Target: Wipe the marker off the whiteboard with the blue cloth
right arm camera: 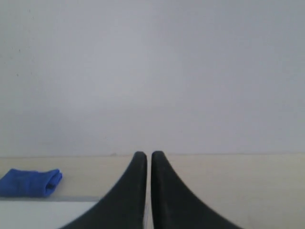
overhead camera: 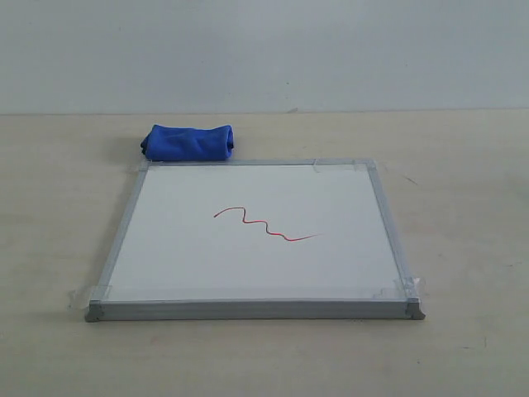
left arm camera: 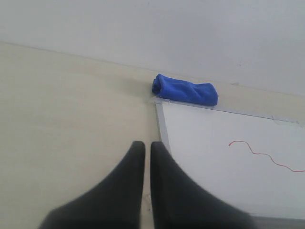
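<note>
- Left gripper [left arm camera: 147,145]: the dark fingers are brought together with only a hairline gap, and nothing is held. It is poised over the table [left arm camera: 66,119], just beside the side frame of the whiteboard [left arm camera: 214,162].
- Right gripper [right arm camera: 148,155]: the fingers are likewise pressed together and empty. It is aimed mostly at the wall [right arm camera: 152,71].
- Neither arm is caught in the exterior view.
- Blue cloth [left arm camera: 186,89]: it is seen ahead of the left fingertips, past the board's far corner on that arm's side. It lies on the table, touching or just beside the far frame.
- Cloth axis: the roll is laid lengthwise along the board's far edge, so it is crosswise to the left gripper's line of approach.
- From the right wrist camera the cloth is seen well off that gripper's pointing axis, across the board.
- The left arm is judged the nearer one. A forward reach with the fingers opened is called for, closing across the roll's short dimension.
- Marker [overhead camera: 264,223]: a red wavy line is left intact near the board's middle, well apart from the cloth. No wiping has been done yet.
</note>
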Controlling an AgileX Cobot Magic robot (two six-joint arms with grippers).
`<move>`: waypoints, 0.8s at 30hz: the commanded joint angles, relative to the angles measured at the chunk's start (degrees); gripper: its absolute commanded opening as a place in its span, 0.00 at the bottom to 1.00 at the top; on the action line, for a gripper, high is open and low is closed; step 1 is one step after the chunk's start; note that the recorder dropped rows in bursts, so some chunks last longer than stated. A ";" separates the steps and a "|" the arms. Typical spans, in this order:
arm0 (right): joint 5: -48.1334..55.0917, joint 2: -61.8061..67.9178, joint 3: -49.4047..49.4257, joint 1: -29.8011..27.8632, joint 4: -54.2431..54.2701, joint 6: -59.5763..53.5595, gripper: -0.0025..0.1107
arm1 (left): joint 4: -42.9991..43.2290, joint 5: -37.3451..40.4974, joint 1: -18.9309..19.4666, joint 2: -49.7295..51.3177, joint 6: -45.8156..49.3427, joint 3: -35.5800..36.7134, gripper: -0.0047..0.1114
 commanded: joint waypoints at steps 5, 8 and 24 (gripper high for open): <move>-14.05 21.58 -0.38 7.76 0.64 0.05 0.03 | 0.15 -0.02 0.15 -0.21 -0.03 0.23 0.08; -18.92 29.83 -2.57 12.86 -1.78 -1.51 0.03 | 0.15 -0.02 0.15 -0.21 -0.03 0.23 0.08; 10.36 66.86 -42.35 31.10 -9.96 -22.04 0.02 | 0.15 -0.02 0.15 -0.21 -0.03 0.23 0.08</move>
